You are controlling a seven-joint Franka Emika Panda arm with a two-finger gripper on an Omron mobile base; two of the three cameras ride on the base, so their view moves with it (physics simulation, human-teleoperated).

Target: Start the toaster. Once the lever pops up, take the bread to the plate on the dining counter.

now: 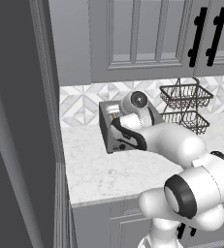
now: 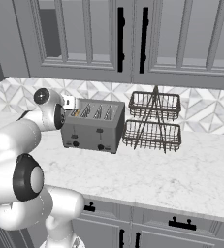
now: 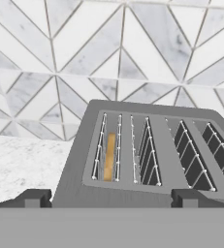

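Toaster (image 2: 92, 125) sat on the marble worktop (image 2: 171, 179) against the tiled backsplash (image 3: 60, 58), long axis running along the wall, levers and knobs on the front face toward the room. Four slots ran front to back. Bread (image 3: 109, 157) stood on edge, low inside the leftmost slot in the hand view, golden crust up.

Right of the toaster stood a two-tier wire basket rack (image 2: 153, 121), just beside it, not touching. Grey wall cabinets (image 2: 133, 38) hung above.

Gripper (image 3: 111, 197) hovered above the toaster's front edge, fingertips (image 3: 33, 197) spread wide, holding nothing; bread lay ahead between and beyond them.
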